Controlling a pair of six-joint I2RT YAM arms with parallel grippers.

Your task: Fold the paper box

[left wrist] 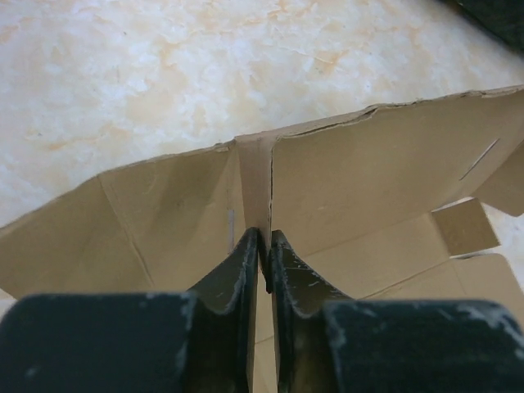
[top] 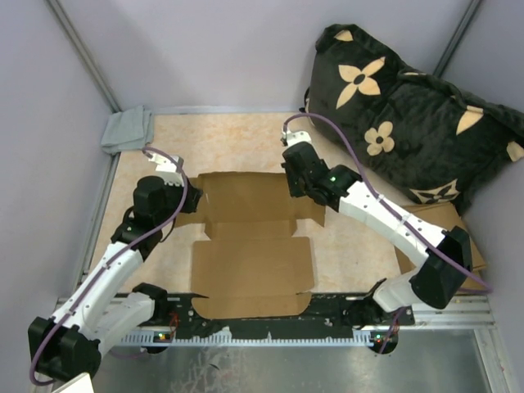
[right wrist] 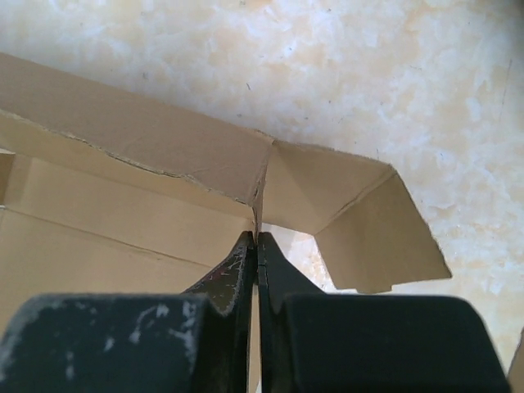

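The paper box (top: 250,254) is a plain brown die-cut sheet lying mostly flat in the middle of the table, its far panel raised. My left gripper (top: 190,190) is shut on the box's far left corner; in the left wrist view the jaws (left wrist: 264,239) pinch a thin upright cardboard fold (left wrist: 254,184). My right gripper (top: 296,188) is shut on the far right corner; in the right wrist view the jaws (right wrist: 256,239) clamp the cardboard edge (right wrist: 260,192) where the raised panel meets a side flap (right wrist: 368,225).
A black cushion with tan flowers (top: 401,115) lies at the back right. A smaller brown cardboard piece (top: 442,225) lies under the right arm. A grey cloth (top: 127,129) sits at the back left corner. Grey walls enclose the table.
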